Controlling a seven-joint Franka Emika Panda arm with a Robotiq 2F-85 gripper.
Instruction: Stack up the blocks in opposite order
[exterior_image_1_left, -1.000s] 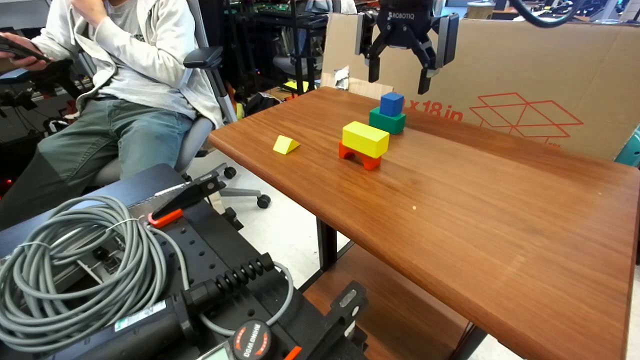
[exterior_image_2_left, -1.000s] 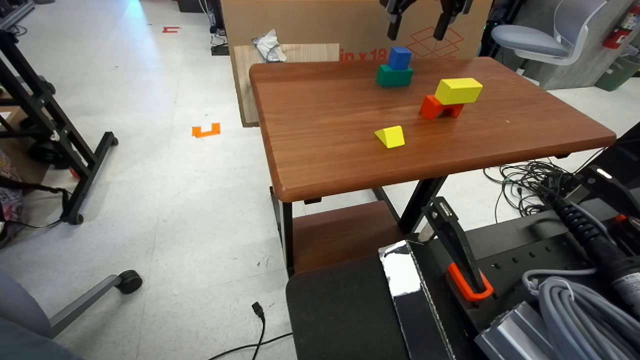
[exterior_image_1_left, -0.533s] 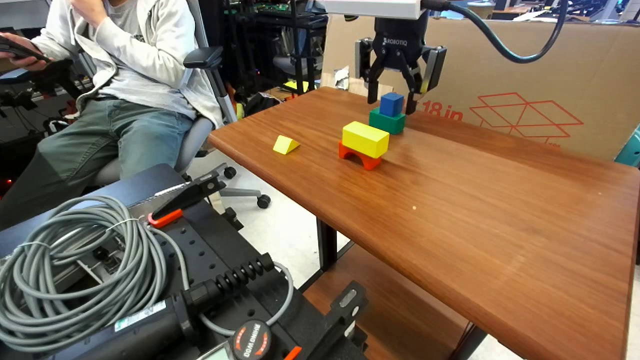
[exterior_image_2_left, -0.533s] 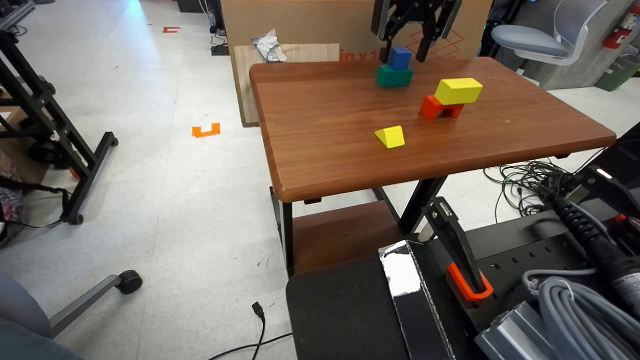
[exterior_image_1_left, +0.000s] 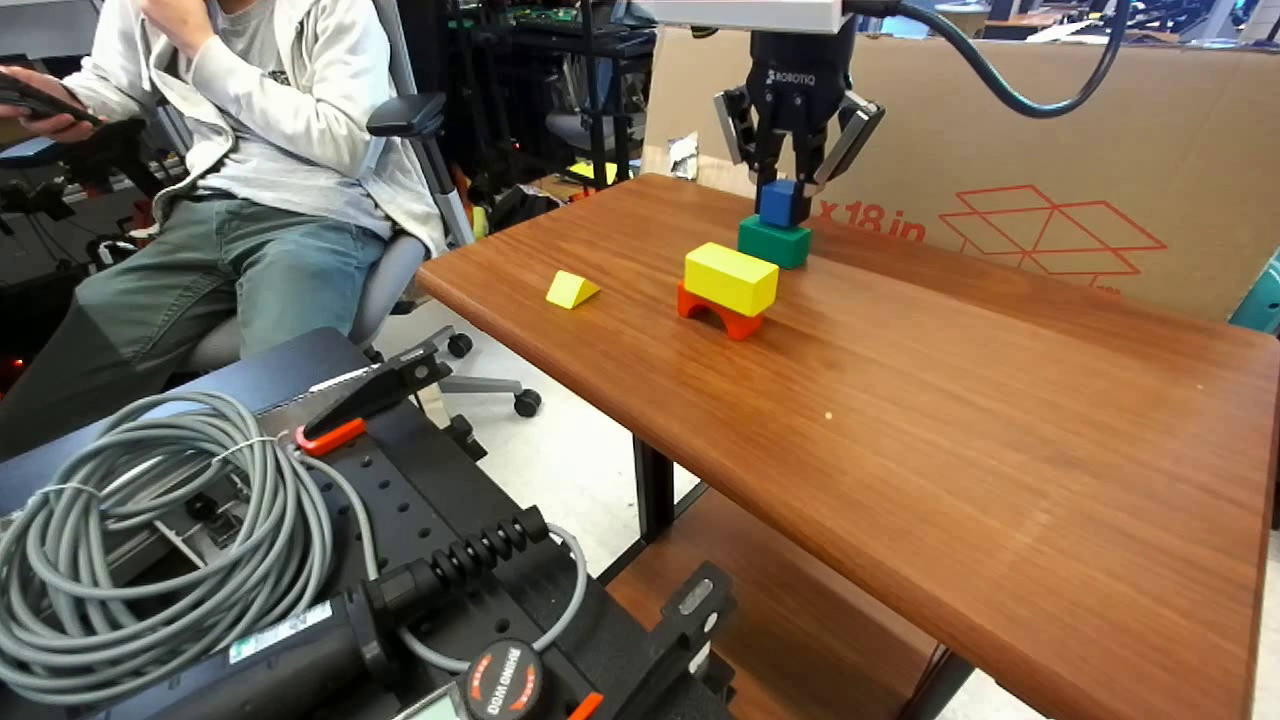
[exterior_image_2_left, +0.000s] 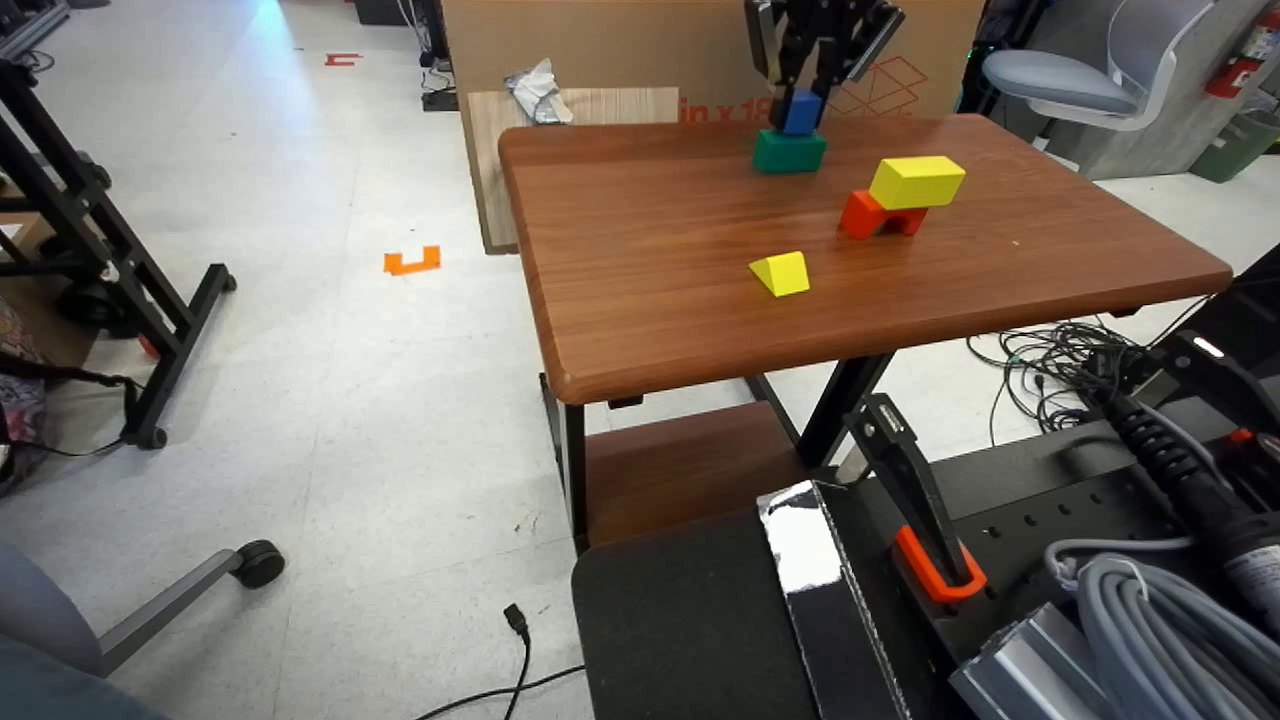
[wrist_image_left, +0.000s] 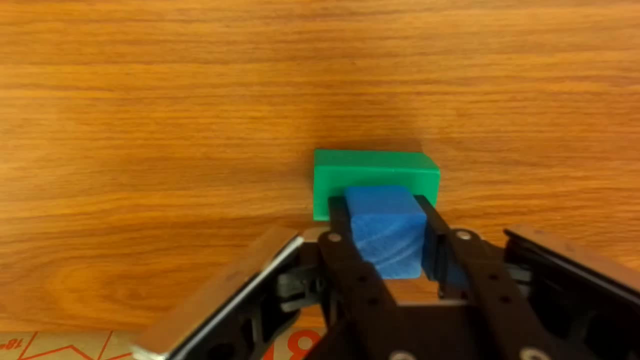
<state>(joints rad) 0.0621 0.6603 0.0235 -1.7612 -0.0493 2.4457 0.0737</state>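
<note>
Wood-grained table (exterior_image_1_left: 1000, 490), Robotiq gripper (exterior_image_1_left: 783, 200), clamped blue cube (wrist_image_left: 385, 240)

In both exterior views the gripper points down near the far edge. Between far and near edges, a yellow rectangular block (exterior_image_2_left: 917, 183) rests on a red arch (exterior_image_2_left: 862, 216). A green rectangular block (exterior_image_2_left: 789, 154) sits near the far edge. A yellow wedge (exterior_image_2_left: 784, 273) lies toward the near edge. The blue cube, gripped by two sides, is over the green block; contact is unclear.
</note>
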